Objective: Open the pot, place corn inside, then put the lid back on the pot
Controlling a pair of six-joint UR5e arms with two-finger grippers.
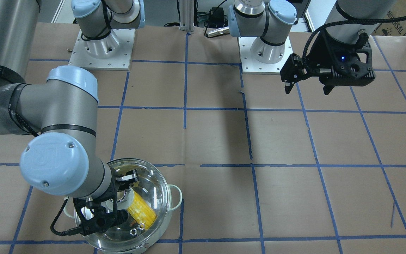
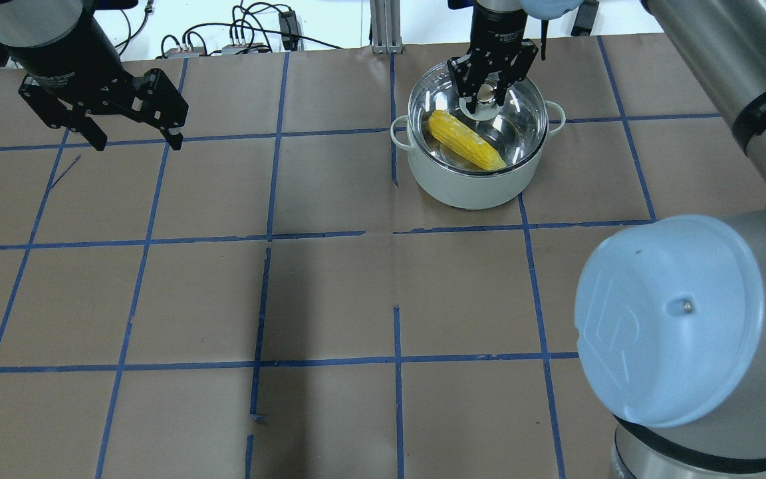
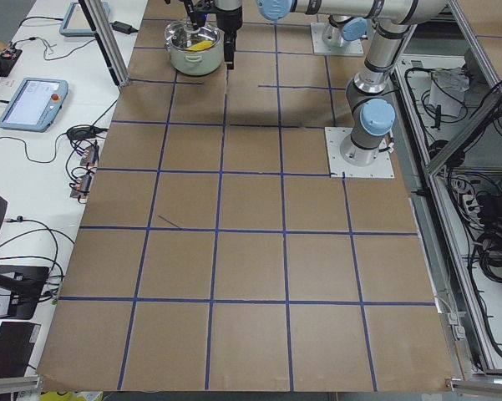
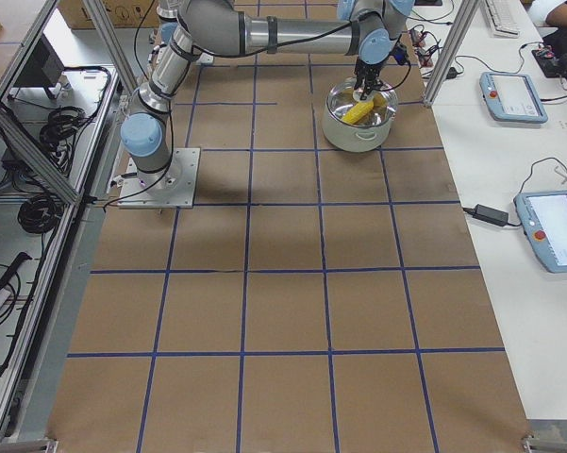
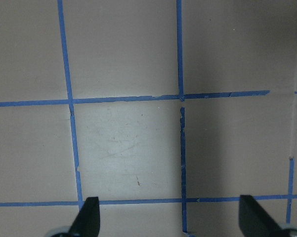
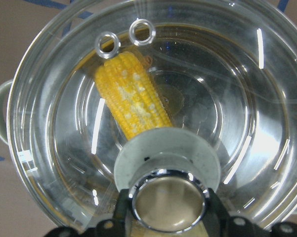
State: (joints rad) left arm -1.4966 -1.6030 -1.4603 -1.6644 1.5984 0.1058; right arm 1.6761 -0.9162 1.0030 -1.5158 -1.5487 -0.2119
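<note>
Extending right arm [image 2: 662, 319] far out, right gripper [image 2: 487, 95] pointing straight down, fingers clamping lid [image 2: 522, 123] knob between them. Holding left gripper [image 2: 135, 141] aloft, fingers spread wide.

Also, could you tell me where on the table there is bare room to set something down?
The table is bare across its middle, between the left gripper and the pot, and in the rows nearer the robot. Only the pot's corner is crowded: the right gripper holds the lid there.
</note>
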